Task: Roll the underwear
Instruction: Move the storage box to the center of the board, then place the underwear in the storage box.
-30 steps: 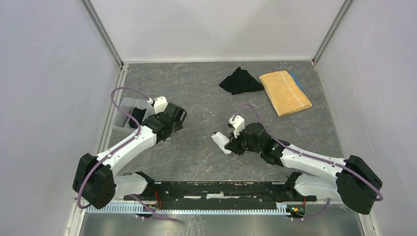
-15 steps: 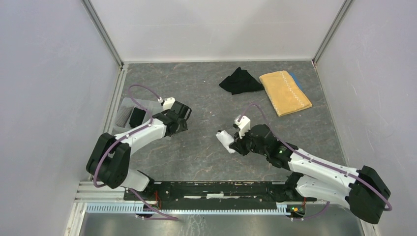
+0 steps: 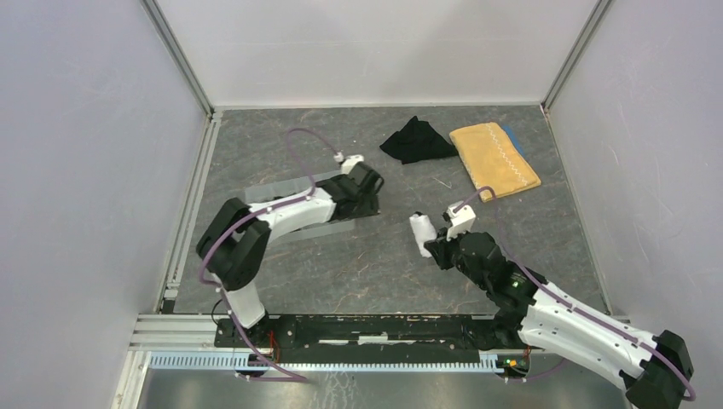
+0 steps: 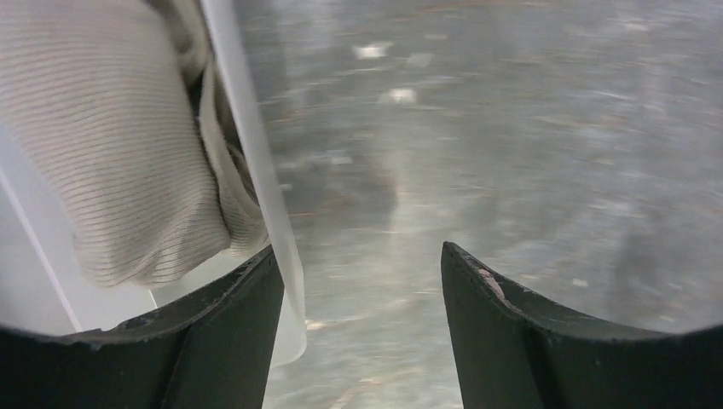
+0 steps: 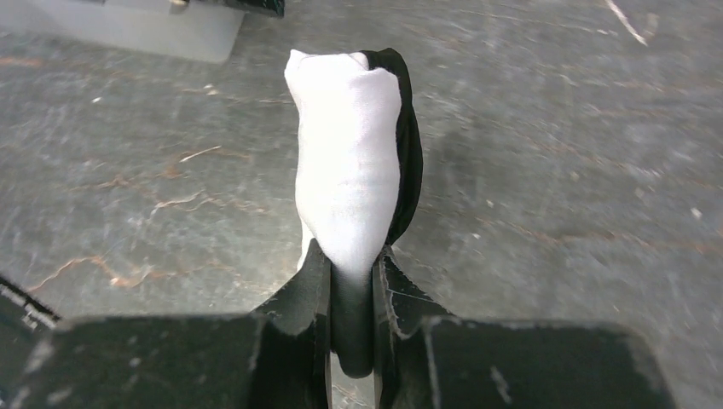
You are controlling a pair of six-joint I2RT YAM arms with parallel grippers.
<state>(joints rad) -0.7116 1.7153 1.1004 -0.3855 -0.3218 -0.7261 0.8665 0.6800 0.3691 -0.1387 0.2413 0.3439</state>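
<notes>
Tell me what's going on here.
The right gripper is shut on a rolled white underwear near the middle of the table. The left gripper hangs open at the wall of the clear tray, which holds a beige striped garment. A black garment lies unrolled at the back, beside the yellow towel.

- No text, label, brand, number or sign is showing legibly in any of the three views.
</notes>
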